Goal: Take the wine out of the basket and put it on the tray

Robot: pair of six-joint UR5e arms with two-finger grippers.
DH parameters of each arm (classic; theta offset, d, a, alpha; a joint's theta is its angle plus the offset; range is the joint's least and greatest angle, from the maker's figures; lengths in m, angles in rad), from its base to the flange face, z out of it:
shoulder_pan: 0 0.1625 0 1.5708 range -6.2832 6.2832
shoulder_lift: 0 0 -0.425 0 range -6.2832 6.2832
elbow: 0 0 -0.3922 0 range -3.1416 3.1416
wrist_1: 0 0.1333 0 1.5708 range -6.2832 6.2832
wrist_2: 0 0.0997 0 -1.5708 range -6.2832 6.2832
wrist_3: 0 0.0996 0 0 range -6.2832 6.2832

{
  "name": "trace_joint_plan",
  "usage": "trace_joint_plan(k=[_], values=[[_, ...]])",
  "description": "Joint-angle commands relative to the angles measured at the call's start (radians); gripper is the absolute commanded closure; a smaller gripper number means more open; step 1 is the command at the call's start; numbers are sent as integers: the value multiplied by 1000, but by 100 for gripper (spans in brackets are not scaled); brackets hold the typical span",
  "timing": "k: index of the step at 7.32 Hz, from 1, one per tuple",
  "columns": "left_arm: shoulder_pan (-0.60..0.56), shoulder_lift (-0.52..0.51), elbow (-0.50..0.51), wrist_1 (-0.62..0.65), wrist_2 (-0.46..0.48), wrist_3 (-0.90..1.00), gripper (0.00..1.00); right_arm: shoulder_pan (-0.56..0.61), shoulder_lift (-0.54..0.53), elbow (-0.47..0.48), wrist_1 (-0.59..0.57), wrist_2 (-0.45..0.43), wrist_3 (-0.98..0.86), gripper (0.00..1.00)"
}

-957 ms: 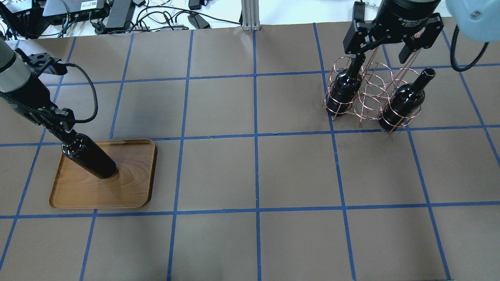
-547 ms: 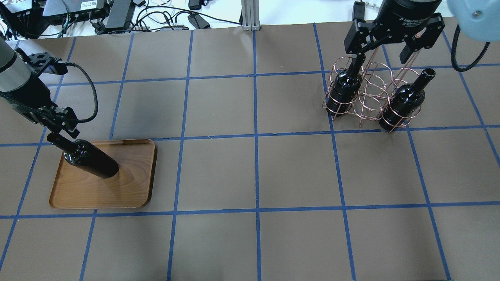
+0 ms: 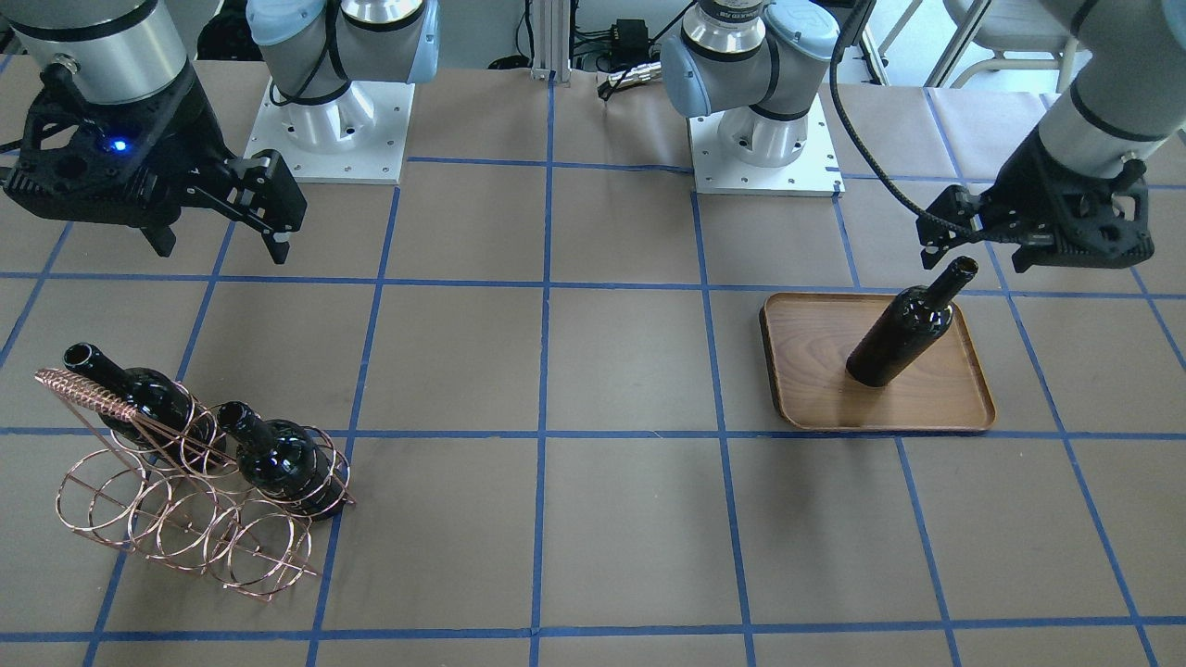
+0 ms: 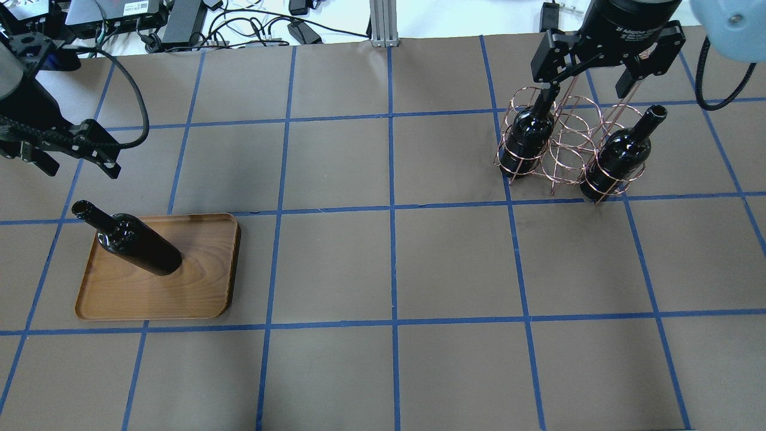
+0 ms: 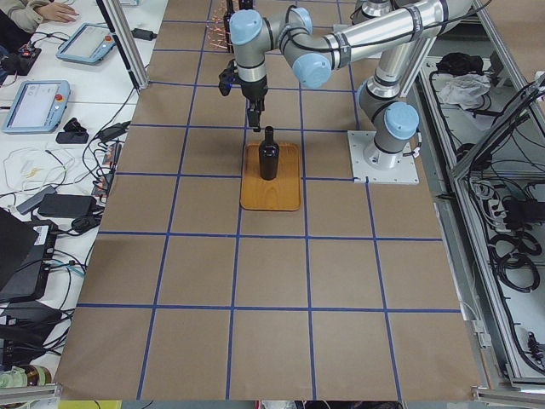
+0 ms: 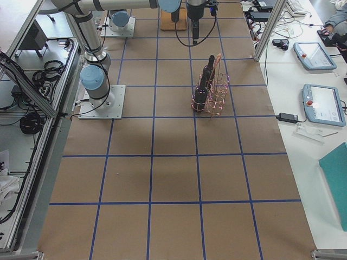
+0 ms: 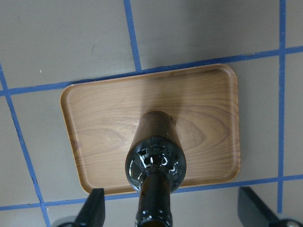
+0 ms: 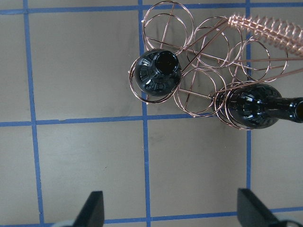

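One black wine bottle (image 4: pixel 140 245) stands upright on the brown wooden tray (image 4: pixel 197 293), also seen in the front view (image 3: pixel 903 333) and the left wrist view (image 7: pixel 156 161). My left gripper (image 4: pixel 84 173) is open and empty, above the bottle's neck and clear of it. The copper wire basket (image 4: pixel 568 149) at the far right holds two more black bottles (image 4: pixel 526 134) (image 4: pixel 619 155). My right gripper (image 4: pixel 589 84) hovers open and empty above the basket, whose rings show in the right wrist view (image 8: pixel 213 61).
Brown paper with blue tape lines covers the table. Cables and electronics lie beyond the far edge (image 4: pixel 179 24). The two arm bases (image 3: pixel 334 130) (image 3: pixel 760 139) stand on the robot's side.
My left gripper has opened, let go of the bottle's neck and lifted up and back. The bottle stays standing on the tray. The right gripper has barely moved.
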Motion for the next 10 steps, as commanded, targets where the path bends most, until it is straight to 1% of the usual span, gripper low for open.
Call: trace_joint_plan(k=[1,3,4,5,6,10], values=[[-114,28,69,-26,4,-96,0,0,0,0,0,0,0,0],[-232,18,66,-21,-10,-239,0,0,0,0,0,0,0,0],[-297,25,67,-20,-7,-257,0,-2,0,0,0,0,0,0],[-337,28,61,-20,-69,-284,0,0,0,0,-1,0,0,0],[-349,37,52,-21,-95,-288,0,0,0,0,-1,2,0,0],[-348,39,46,-23,-93,-275,0,0,0,2,-7,0,-3,0]])
